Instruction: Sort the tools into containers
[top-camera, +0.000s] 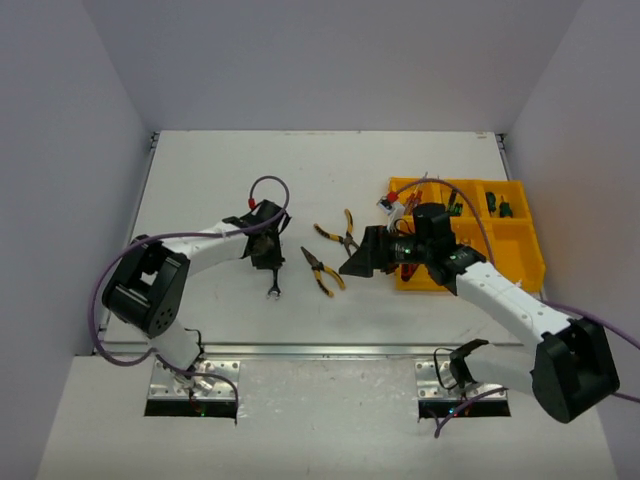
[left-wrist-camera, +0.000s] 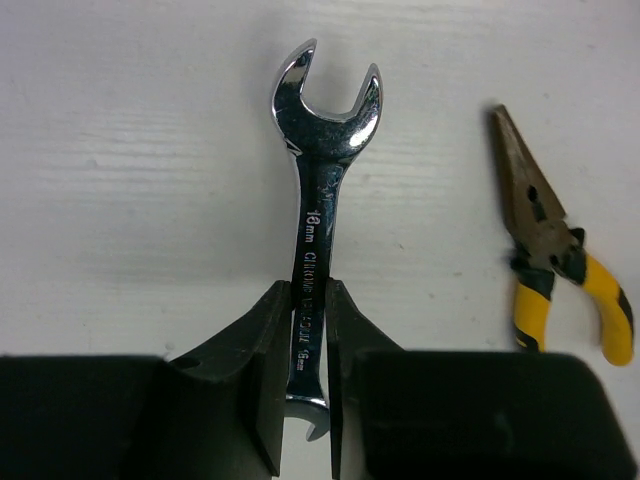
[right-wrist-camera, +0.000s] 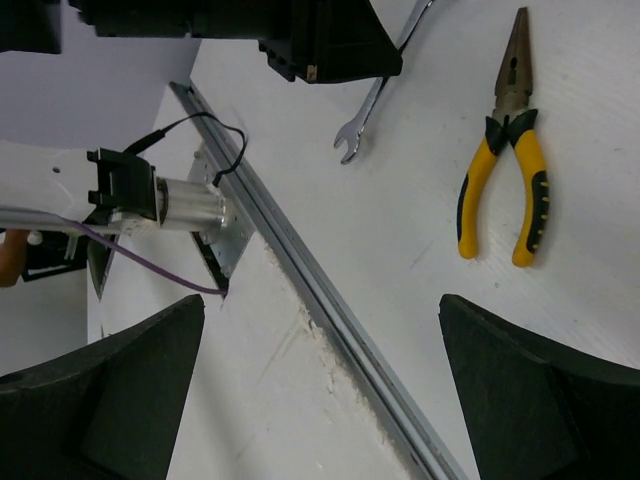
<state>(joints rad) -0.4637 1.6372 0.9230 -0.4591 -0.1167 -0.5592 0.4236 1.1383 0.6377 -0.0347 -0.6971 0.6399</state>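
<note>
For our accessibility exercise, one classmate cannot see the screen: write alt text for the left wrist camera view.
The left gripper is shut on the shaft of a silver wrench, whose open-ended head points away from the camera. Yellow-handled pliers lie on the white table to its right, not touching it.

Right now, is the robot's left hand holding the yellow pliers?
No, the left gripper is shut on the silver wrench, while the yellow pliers lie apart beside it.

Plain white table (top-camera: 200, 180): yellow tray (top-camera: 512, 243) sits right, yellow-black pliers (top-camera: 340, 233) and second pliers (top-camera: 322, 271) mid-table, silver wrench (top-camera: 273, 290) left, held in the left gripper.
</note>
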